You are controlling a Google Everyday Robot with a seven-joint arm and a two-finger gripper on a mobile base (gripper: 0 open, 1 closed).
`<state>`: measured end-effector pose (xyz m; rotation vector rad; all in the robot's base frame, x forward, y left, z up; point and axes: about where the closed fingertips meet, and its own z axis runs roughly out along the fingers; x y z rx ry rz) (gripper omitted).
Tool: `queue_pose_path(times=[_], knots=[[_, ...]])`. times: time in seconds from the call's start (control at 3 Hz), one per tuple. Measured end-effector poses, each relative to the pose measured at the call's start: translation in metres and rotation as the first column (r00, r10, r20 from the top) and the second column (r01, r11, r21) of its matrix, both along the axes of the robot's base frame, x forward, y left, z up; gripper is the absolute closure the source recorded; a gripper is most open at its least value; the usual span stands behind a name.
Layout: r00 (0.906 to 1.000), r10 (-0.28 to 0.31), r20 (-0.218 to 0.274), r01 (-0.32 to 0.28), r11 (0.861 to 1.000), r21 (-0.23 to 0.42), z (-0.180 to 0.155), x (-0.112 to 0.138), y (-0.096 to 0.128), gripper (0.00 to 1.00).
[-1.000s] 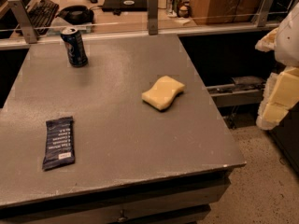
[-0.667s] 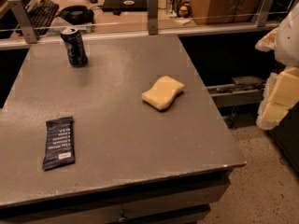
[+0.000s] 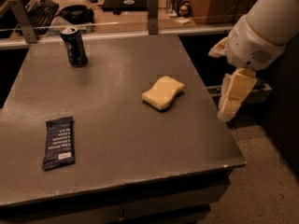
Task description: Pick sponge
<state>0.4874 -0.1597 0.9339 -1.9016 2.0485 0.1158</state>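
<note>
Camera view, one arm, dim warm light. Far left on the grey surface (image 3: 117, 139): a dark blue snack bar wrapper (image 3: 58, 143), lying flat with its long side running toward the near edge. It is well apart from everything else, so it should not interfere with a grasp. Further back and slightly right: a dark drink can (image 3: 74, 46), upright near the far-left corner, also well clear of the target. Right of centre: the sponge (image 3: 163, 92), pale yellow with wavy sides, lying flat on its broad face with open surface on every side. Nothing touches it. Judgement: this flat, isolated pose suits a descent from above with the jaws closing across the narrow waist. Far right, beyond the edge of the surface and above floor level: the claw (image 3: 233, 97), hanging downward from the white wrist housing, its cream blocks tilted slightly inward. It is off to the side of the sponge and well apart from it, not over the surface. I cannot tell how far the claw is open from this angle. It has hold of nothing, since the sponge lies free. Step in hand, as I judge it: approach, grasp not yet begun. Count: one wrapper, one can, one sponge, one claw.
</note>
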Motion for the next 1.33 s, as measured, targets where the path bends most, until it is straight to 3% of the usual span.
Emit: queue_pose_path(times=[0.33, 0.67, 1.0, 1.33], knots=[[0.9887, 0.15, -0.009, -0.149, 0.988, 0.044, -0.034, 0.036, 0.044, 0.0], [0.9645, 0.263, 0.026, -0.264, 0.961, 0.082, -0.054, 0.067, 0.073, 0.0], [0.9163, 0.392, 0.083, -0.399, 0.912, 0.096, -0.071, 0.092, 0.103, 0.0], [0.8906, 0.445, 0.094, -0.453, 0.886, 0.098, -0.083, 0.102, 0.117, 0.0]])
